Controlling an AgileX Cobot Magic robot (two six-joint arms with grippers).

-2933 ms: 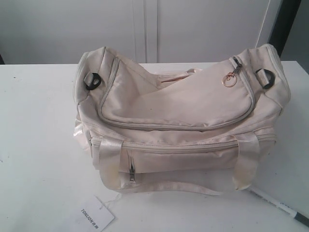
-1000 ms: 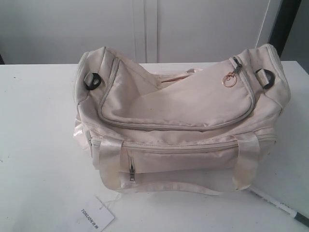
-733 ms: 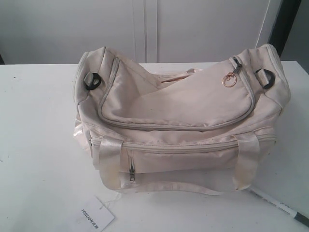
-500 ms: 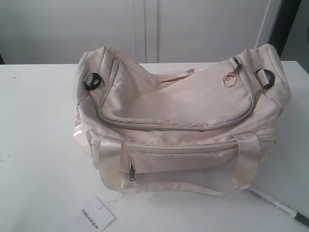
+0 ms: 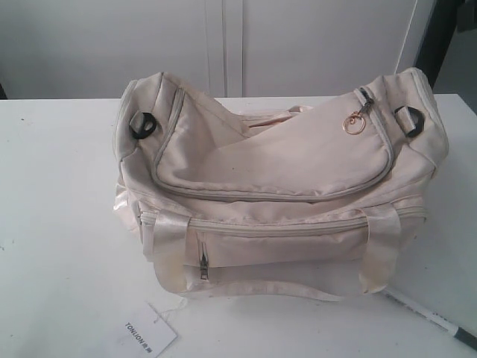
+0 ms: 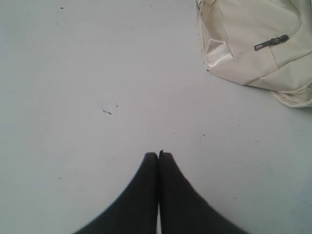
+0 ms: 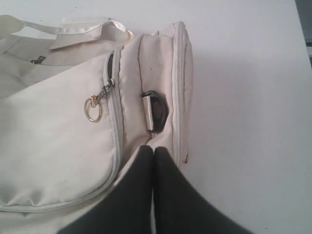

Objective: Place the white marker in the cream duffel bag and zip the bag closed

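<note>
The cream duffel bag (image 5: 276,186) lies across the middle of the white table, its curved top zipper run round to the right end, where the gold ring pull (image 5: 354,124) hangs. The white marker (image 5: 425,317) lies on the table at the bag's front right corner, its dark end toward the frame's corner. My right gripper (image 7: 154,149) is shut and empty, above the bag's (image 7: 58,141) right end near the ring pull (image 7: 92,108) and a black strap ring (image 7: 157,108). My left gripper (image 6: 158,155) is shut and empty over bare table, apart from the bag's corner (image 6: 253,44). Only part of my right arm shows in the exterior view.
A small white paper tag (image 5: 145,333) with printed text lies on the table in front of the bag's left corner, tied by a thin string. The front pocket's zip pull (image 5: 203,266) hangs on the bag's near face. A white wall stands behind the table (image 5: 52,224).
</note>
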